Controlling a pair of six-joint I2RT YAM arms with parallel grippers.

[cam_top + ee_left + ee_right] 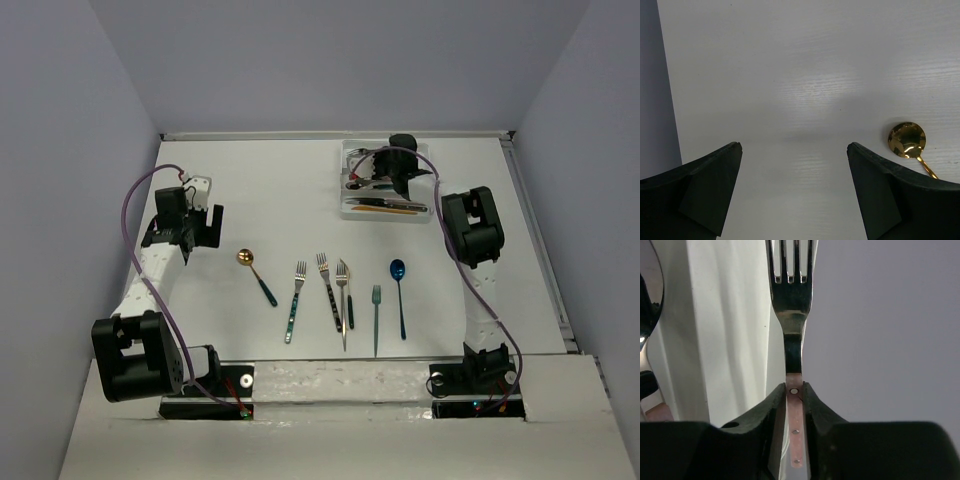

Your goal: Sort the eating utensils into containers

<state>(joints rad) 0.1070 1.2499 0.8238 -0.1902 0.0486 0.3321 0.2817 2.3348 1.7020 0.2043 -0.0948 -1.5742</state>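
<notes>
Right gripper [795, 390] clamped on a pink-handled fork [792, 305] over the white cutlery tray [346, 212].
Left gripper [795, 147] hangs spread wide above the table [790, 75], with a gold spoon [907, 139] close by.

Fork [792, 295] tines cut by top edge; gold spoon [907, 140] handle hidden behind left end effector [795, 148].

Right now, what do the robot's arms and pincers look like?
The left arm and right arm are skinny white tubes joined by chunky black blocks. A purple cable loops along each one. The left pincer and right pincer each have two dark, blunt, wedge-shaped fingers.
</notes>
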